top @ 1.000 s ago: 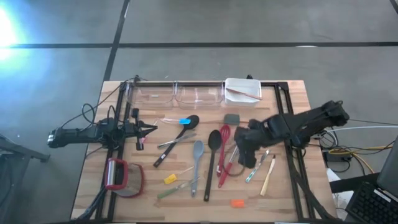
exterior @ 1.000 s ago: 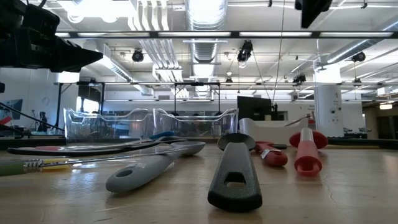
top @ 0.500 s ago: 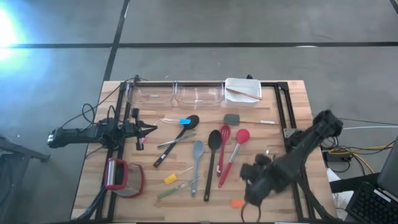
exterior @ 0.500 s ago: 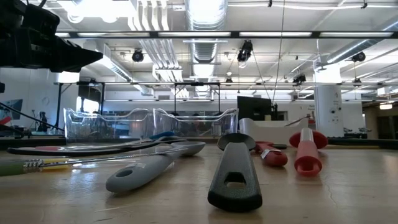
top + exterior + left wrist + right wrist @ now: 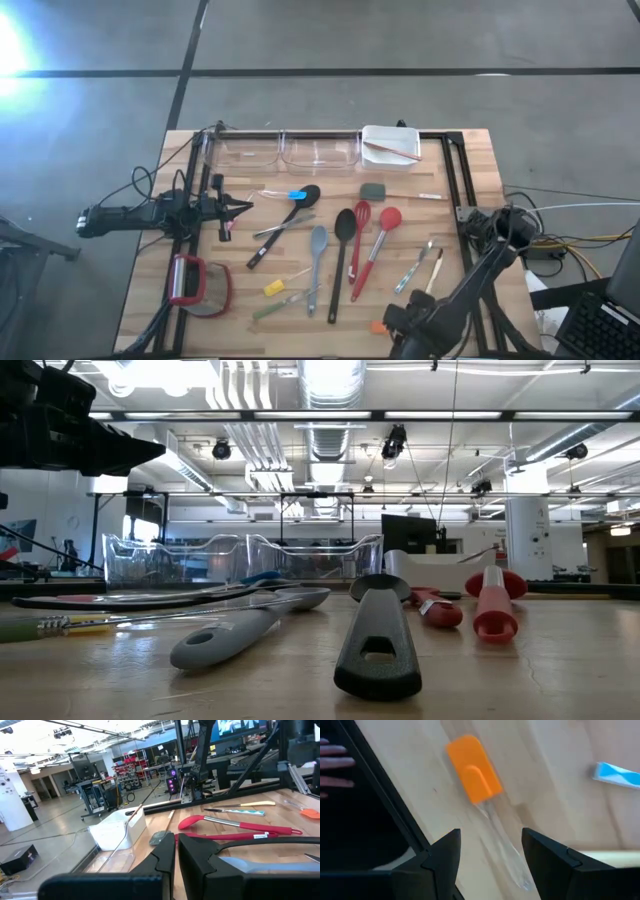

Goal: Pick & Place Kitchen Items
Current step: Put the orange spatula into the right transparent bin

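The right gripper (image 5: 490, 852) hangs over the little orange spatula (image 5: 473, 768) at the near edge of the surface (image 5: 460, 150), jaws open. The left gripper (image 5: 176, 854) waits at the left side, jaws closed on nothing.

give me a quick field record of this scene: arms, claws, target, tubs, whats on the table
left claw: shut, empty, waiting at the table's left side
right claw: open, at the table's near edge, above the orange spatula
orange spatula: flat on the wood, clear handle, not gripped
white tub: far edge, holds a stick-like utensil
clear tubs: far edge, left of the white tub
mid-table: black spoon, grey spoon, red slotted spoon, red spoon
person: fingers showing beyond the table edge in the right wrist view
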You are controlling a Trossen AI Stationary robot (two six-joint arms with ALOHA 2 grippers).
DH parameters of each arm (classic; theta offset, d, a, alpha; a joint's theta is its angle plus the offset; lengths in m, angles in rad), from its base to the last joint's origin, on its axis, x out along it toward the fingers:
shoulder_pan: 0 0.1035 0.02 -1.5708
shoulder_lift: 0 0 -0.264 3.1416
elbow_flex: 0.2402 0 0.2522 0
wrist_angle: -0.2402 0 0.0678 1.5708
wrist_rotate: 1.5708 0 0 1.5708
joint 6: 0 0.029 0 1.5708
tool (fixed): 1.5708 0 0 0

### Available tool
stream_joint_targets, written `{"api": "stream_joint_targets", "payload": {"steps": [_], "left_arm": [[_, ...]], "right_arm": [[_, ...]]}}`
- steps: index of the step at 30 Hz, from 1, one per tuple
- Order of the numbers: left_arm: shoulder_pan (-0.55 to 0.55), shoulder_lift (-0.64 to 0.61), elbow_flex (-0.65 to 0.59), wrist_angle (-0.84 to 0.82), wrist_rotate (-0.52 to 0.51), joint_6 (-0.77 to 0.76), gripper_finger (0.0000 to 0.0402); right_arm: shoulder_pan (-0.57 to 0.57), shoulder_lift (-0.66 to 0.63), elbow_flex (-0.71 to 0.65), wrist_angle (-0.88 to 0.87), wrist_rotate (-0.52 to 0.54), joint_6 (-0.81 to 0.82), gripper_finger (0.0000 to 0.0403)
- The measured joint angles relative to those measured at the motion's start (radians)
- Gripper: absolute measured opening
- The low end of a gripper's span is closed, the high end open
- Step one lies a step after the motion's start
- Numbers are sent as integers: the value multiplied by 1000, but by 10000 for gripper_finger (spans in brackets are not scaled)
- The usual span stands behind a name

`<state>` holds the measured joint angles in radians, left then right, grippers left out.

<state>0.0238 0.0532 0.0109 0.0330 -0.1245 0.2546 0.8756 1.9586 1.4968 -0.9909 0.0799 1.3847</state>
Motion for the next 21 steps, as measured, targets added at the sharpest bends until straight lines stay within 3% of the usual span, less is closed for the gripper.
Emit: {"api": "stream_joint_targets", "payload": {"steps": [21], "left_arm": [[0,0,0,0,0,0,26]], "right_arm": [[-89,87,-12,138,13,-98,203]]}}
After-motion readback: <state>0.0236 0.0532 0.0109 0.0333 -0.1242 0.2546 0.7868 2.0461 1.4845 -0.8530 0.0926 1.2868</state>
